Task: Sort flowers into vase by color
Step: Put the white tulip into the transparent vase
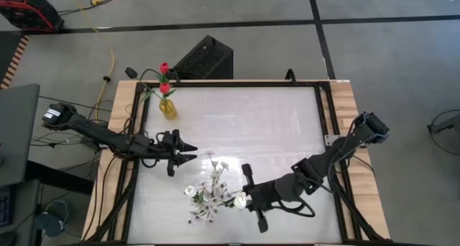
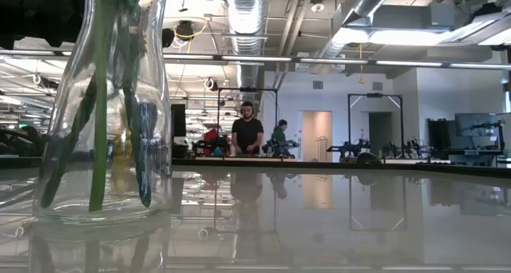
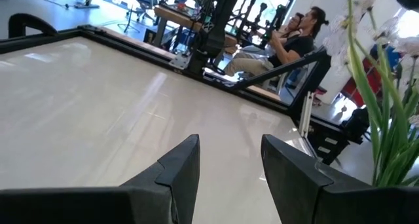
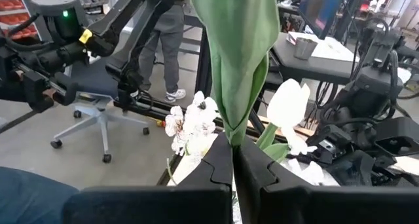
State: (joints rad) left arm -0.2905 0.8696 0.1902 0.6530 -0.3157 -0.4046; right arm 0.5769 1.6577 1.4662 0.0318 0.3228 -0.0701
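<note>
White-blossomed, green-stemmed flowers (image 1: 208,196) lay near the worktop's front edge — right gripper (image 4: 233,160) clenched a green leaf (image 4: 237,60); left gripper (image 1: 188,151) waited, released. Next — let go at a vase.

The whole table (image 1: 237,131) is seen from directly overhead. A level view is taken at tabletop height, very close behind the glass vase (image 2: 104,105). Each wrist view looks forward past its own fingers; the white blossoms (image 4: 190,122) are shared with the overhead view.

The counter (image 1: 266,124) lies bare through its middle and far right — wide passage there. A vase (image 1: 167,107) with red tulips (image 1: 164,67) blocks the far left corner, and white flowers (image 1: 212,190) crowd the near edge between both claws.
</note>
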